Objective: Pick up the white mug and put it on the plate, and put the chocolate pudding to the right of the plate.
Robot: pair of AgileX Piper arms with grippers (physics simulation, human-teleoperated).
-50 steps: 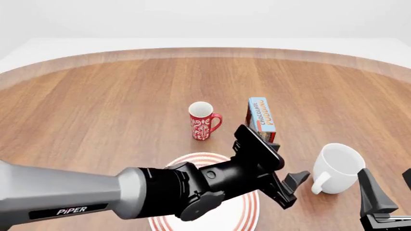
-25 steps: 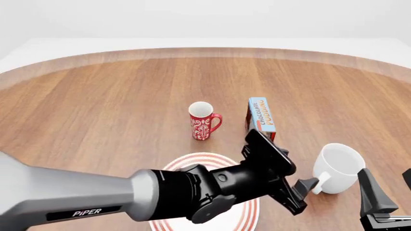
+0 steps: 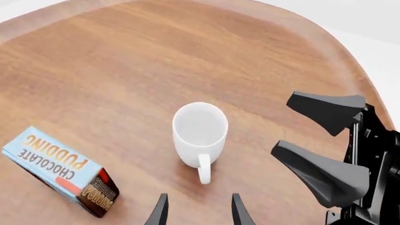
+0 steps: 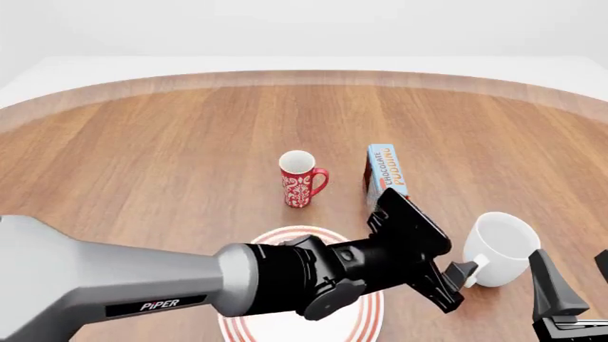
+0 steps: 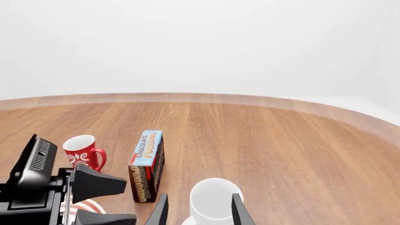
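We find the plain white ceramic mug (image 4: 500, 248) standing upright on the brown wooden table (image 4: 171, 157), mouth up, off to the right of the large round white plate with red rings (image 4: 285, 324) and just in front of the upright light-blue chocolate pudding carton (image 4: 386, 174); a slimmer red patterned mug (image 4: 300, 179) stands left of that carton. The mug's loop handle (image 3: 203, 167) points towards the plate and towards our left gripper (image 3: 197, 214), and this is the relation that matters: in the left wrist view the handle lies to the left of the two fingertips and lower than them, with the mug body straight ahead beyond it. The left jaws are spread, holding nothing, their tips close to the handle but, as far as we can judge, not yet touching it. Our right gripper (image 5: 197, 211) hangs low at the table's near right edge with its jaws also parted and empty, the mug showing to the right of its fingertips in its wrist view; it sits nearer the mug's far side, yet the left arm is the one lined up. Compared with half a second ago, the left arm has slid further right over the plate, bringing its fingertips from short of the handle up to it, while mug, carton and right gripper have not shifted.
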